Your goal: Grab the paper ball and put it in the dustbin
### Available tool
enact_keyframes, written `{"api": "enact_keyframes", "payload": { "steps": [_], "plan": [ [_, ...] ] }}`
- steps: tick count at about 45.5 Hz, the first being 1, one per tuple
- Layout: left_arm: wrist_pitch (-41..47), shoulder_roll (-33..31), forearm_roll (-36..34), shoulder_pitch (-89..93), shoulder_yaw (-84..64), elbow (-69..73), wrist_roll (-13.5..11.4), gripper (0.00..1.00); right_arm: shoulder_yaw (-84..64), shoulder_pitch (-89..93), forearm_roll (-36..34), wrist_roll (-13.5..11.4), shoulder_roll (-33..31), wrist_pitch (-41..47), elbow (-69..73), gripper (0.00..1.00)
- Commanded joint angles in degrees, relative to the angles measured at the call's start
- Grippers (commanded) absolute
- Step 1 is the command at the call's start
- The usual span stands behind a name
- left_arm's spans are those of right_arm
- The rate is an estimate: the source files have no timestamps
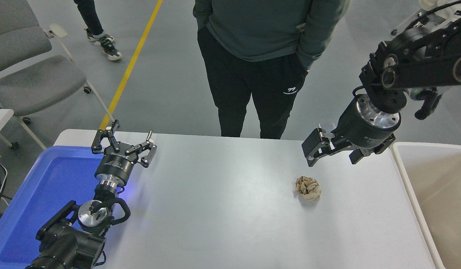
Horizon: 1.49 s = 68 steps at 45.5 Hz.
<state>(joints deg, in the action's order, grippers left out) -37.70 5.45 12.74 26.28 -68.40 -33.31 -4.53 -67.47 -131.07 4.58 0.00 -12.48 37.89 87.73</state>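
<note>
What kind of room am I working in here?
Likely a robotics lab or test floor: grey floor with a yellow line, wheeled office chairs, and a person watching at the white table.

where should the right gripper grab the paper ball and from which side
Grip the paper ball across its middle, coming straight down from above. It sits alone on the bare white table, a roughly round crumpled wad with no handle or flat side, so any pair of opposite sides should do. The right gripper hangs above and just behind it, and the dustbin is apart to the right.
</note>
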Motion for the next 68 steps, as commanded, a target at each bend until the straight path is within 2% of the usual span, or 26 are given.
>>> {"api": "enact_keyframes", "payload": {
  "steps": [1, 17, 28, 35, 43, 48, 68],
  "plan": [
    [0.0, 0.0, -0.08, 0.0, 0.03, 0.0, -0.04, 0.99, -0.03, -0.06, -0.01, 0.0, -0.53, -0.1, 0.07, 1.0],
    [0.0, 0.0, 0.18, 0.0, -0.06, 0.0, 0.05, 0.99, 0.32, 2.39, 0.78, 0.0, -0.53, -0.28, -1.94, 1.0],
    [0.0, 0.0, 0.09, 0.0, -0.06, 0.0, 0.05, 0.99, 1.11, 10.56, 1.13, -0.09, 0.62, -5.11, -11.52, 1.0],
    [0.0, 0.0, 0.18, 0.0, -0.06, 0.0, 0.05, 0.99, 1.46, 19.87, 1.92, 0.0, 0.88, -6.25, -24.43, 1.0],
    [0.0, 0.0, 0.18, 0.0, -0.06, 0.0, 0.05, 0.99, 10.76, 32.44, 10.7, 0.0, -2.89, -8.44, -36.21, 1.0],
    [0.0, 0.0, 0.18, 0.0, -0.06, 0.0, 0.05, 0.99, 16.84, 39.3, 15.81, -0.18, -3.16, -11.08, -41.06, 1.0],
    [-0.09, 0.0, 0.1, 0.0, -0.06, 0.0, 0.05, 0.99, 19.04, 53.98, 18.8, -0.35, 2.64, -19.08, -46.33, 1.0]
  ]
}}
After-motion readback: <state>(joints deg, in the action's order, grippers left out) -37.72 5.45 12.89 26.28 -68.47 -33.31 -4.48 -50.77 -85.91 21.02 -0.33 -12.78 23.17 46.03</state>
